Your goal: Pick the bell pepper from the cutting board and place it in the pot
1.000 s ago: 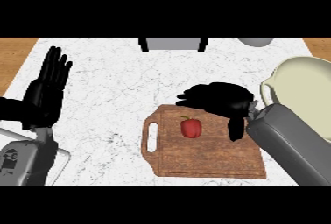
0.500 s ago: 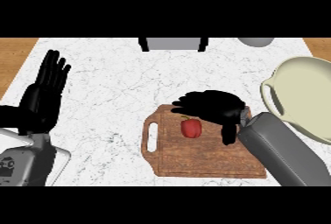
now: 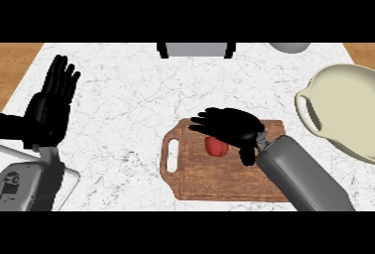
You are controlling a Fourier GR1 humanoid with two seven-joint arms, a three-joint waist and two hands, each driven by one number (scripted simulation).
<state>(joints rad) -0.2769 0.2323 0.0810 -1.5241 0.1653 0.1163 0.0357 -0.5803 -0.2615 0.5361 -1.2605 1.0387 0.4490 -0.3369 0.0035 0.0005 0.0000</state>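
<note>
A red bell pepper (image 3: 215, 147) lies on the wooden cutting board (image 3: 219, 176), toward the board's far half and right of its handle slot. The robot's right hand (image 3: 233, 127) is spread over the pepper, covering its far and right sides; the fingers fan out toward the left and the thumb hangs down on the near right. The fingers are apart and not closed round the pepper, and whether any of them touches it cannot be told. The grey forearm runs in from the near right across the board's right corner.

By all appearances this is the reach-and-grasp step: nothing has been lifted, and the pepper has yet to leave the board. The next move calls for the hand to settle lower and curl fingers and thumb round the pepper, then lift it clear and carry it right to the cream pot (image 3: 350, 117), which stands well apart at the right edge of the white marble counter (image 3: 139, 94) with its mouth open.

The left hand (image 3: 53, 106) rests at the far left, fingers straight and together, pointing away, taking no part.
</note>
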